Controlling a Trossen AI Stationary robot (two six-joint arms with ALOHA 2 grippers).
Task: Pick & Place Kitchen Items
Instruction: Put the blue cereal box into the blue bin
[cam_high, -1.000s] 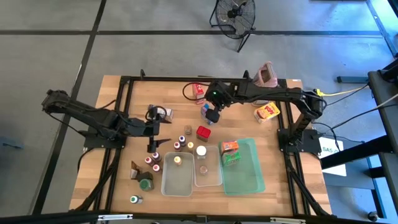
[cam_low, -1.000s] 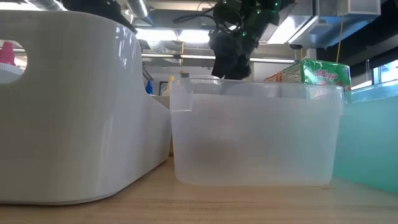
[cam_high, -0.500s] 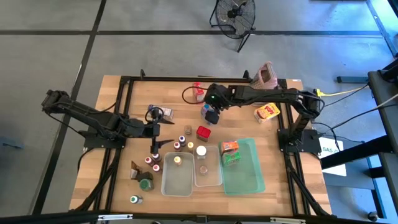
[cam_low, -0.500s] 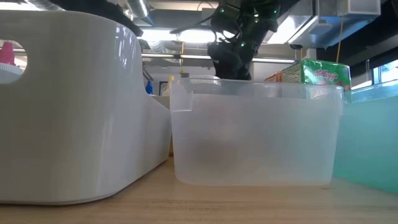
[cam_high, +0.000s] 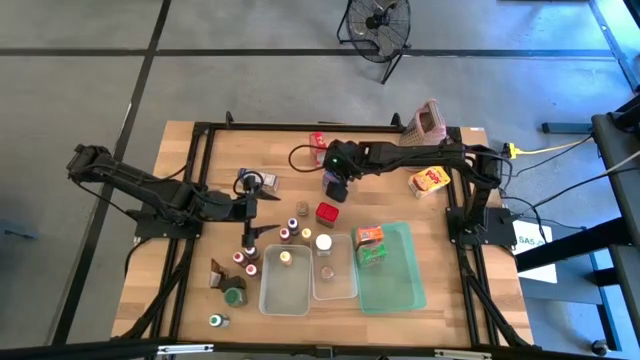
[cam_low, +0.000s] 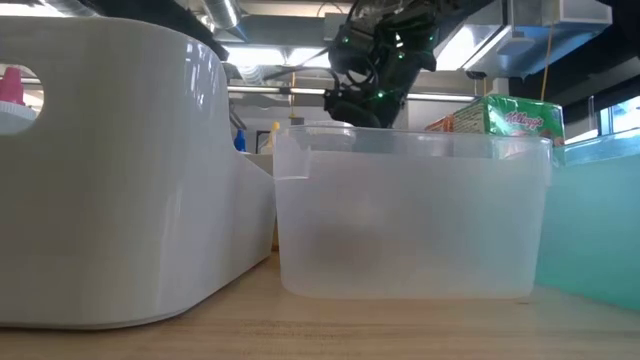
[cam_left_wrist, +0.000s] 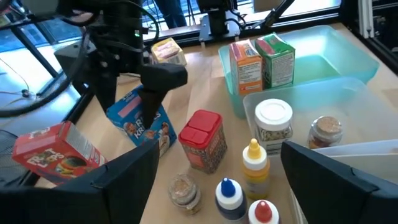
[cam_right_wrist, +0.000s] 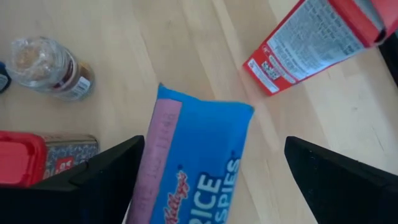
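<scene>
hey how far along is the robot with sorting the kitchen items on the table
Done: an orange carton and a green carton stand in the green tray, and a few jars sit in the clear tubs. In hand: nothing yet; the right gripper hangs open over the blue carton. The left gripper waits open. Left: the red carton, yellow carton and most small jars.

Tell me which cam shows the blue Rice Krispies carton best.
Right wrist view: the blue carton is in the lower middle of the frame, label readable, between the open right end effector's fingers. Left wrist view shows it partly behind that arm. High view: a speck. Low view: hidden.
</scene>
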